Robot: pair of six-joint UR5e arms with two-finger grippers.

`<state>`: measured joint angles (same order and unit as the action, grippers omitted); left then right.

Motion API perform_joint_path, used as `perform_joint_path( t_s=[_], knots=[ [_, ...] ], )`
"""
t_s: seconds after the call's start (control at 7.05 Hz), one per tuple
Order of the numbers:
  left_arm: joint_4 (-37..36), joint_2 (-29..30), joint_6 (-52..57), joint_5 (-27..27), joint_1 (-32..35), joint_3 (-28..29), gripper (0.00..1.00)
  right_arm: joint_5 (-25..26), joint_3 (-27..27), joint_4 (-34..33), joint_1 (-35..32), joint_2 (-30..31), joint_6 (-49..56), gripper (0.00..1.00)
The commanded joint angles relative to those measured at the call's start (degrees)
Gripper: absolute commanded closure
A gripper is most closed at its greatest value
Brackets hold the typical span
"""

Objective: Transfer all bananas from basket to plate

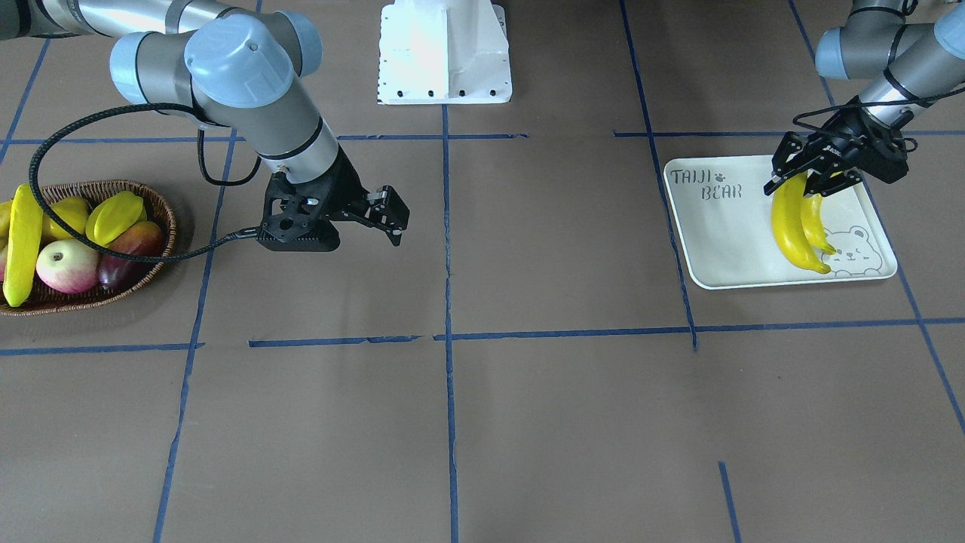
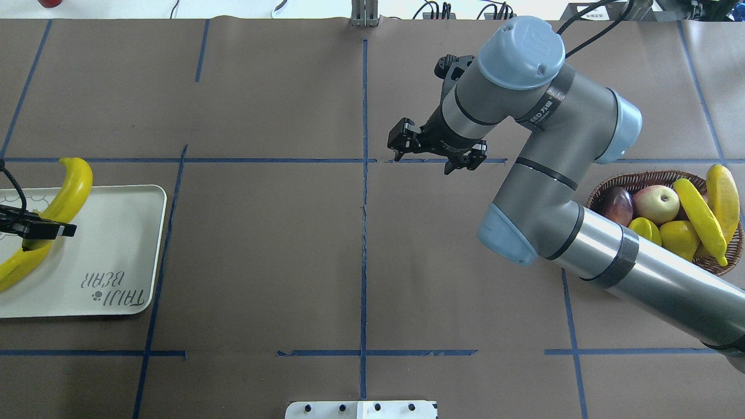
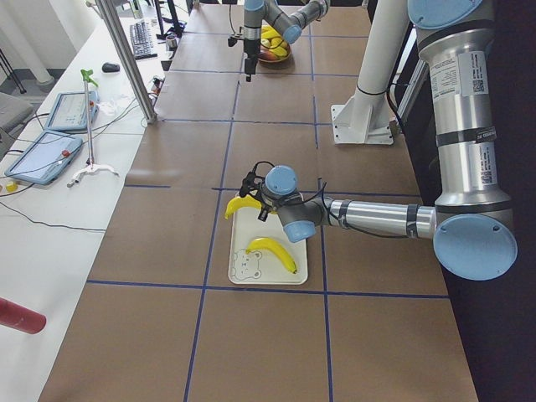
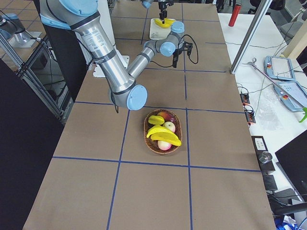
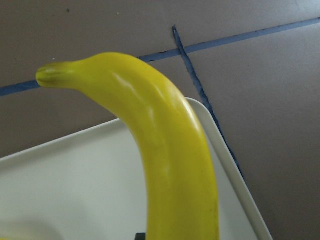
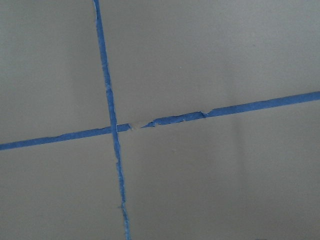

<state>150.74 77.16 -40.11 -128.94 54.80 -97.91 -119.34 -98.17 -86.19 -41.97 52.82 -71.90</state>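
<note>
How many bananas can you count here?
4. A long banana and an edge banana lie in the basket; a loose banana lies on the plate; the left gripper holds a raised banana. Others may be hidden.

From overhead, the pale rectangular "TAIJI BEAR" plate [image 2: 116,233] sits at the 9 o'clock edge of the table [image 2: 262,262], the oval brown wicker basket [image 2: 646,174] at 3 o'clock. Two glossy yellow bananas [image 2: 701,218] lie side by side at the basket's 3 o'clock side, pointing roughly 12 to 6. A third banana [image 3: 275,248] lies flat on the plate by its bear drawing [image 1: 852,249]; a fourth banana [image 2: 67,189], clamped in the left gripper [image 1: 803,185], hangs above it, tip past the 12 o'clock rim.
</note>
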Motion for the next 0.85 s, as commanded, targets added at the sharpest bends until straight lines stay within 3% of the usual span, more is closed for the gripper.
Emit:
perform_joint_path(
  t_s=[0.0, 0.28, 0.71],
  knots=[
    [-0.1, -4.2, 12.6, -0.2, 0.2, 0.2, 0.91, 0.0, -1.3, -4.7, -1.4, 0.2, 5.0, 0.0],
    [0.1, -4.8, 20.0, -0.4, 0.1, 0.3, 0.86, 0.1, -1.2, -4.7, -1.4, 0.2, 5.0, 0.0],
    [0.0, -4.6, 20.6, -0.5, -1.0, 2.8, 0.84, 0.2, -1.2, -4.7, -1.4, 0.2, 5.0, 0.0]
  ],
)
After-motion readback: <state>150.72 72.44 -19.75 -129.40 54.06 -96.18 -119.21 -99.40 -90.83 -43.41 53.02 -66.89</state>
